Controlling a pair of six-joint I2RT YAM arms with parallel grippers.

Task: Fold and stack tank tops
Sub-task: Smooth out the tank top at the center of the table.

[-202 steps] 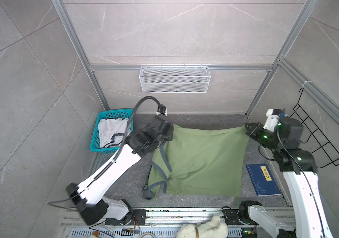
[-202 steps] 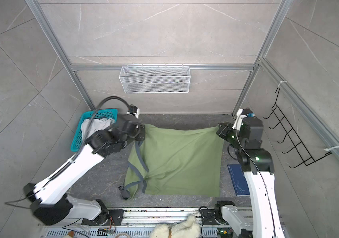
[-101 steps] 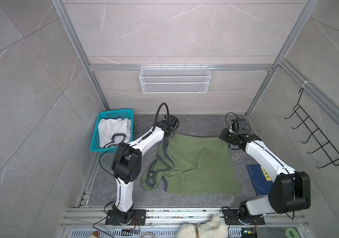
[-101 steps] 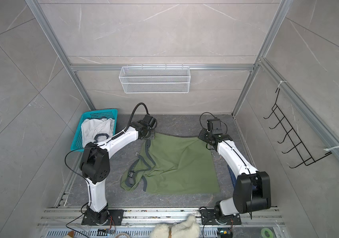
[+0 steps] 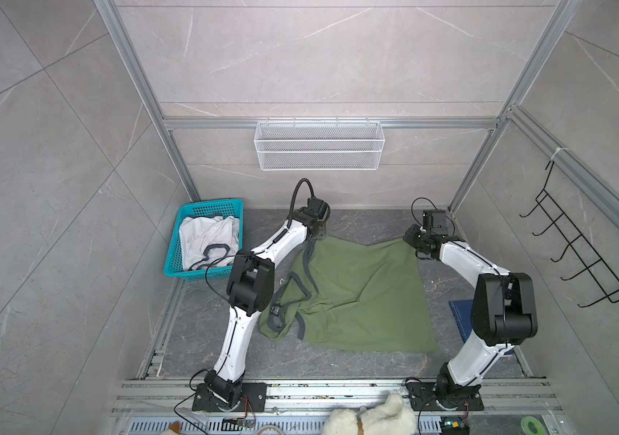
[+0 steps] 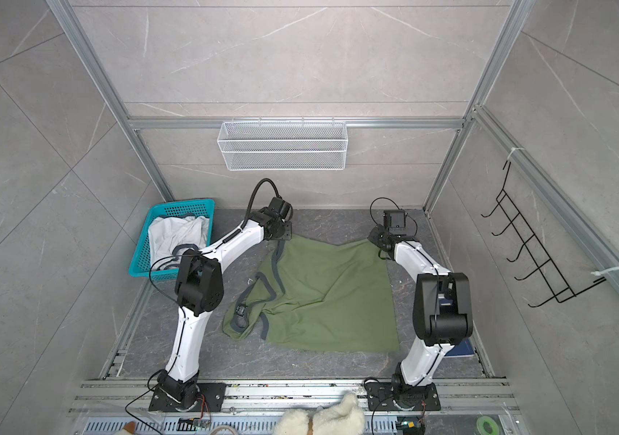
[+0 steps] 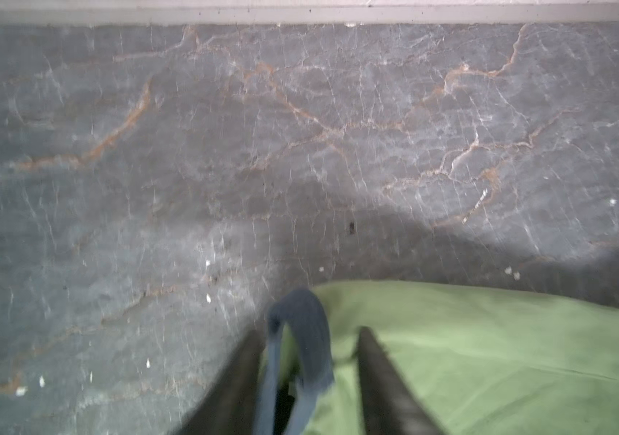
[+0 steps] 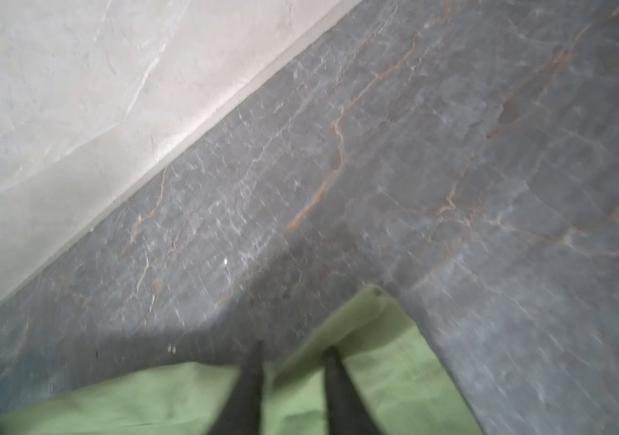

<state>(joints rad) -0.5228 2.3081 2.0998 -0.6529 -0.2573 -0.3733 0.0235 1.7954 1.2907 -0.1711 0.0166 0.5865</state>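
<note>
The olive green tank top lies spread on the dark marble table, its navy-trimmed straps crumpled at the left. My left gripper stands low at its far left corner. Its jaws are open, with a loose navy strap loop between them. My right gripper is at the far right corner, jaws open over the green cloth. The white tank top lies bunched in the teal basket.
A dark blue board lies at the right, mostly behind my right arm. A white plush toy sits at the front rail. A wire basket hangs on the back wall and a black hook rack on the right wall.
Both arms came down from holding the green top up and laid it out toward the back of the table. Both grippers have since opened from shut, loosing the far corners.
</note>
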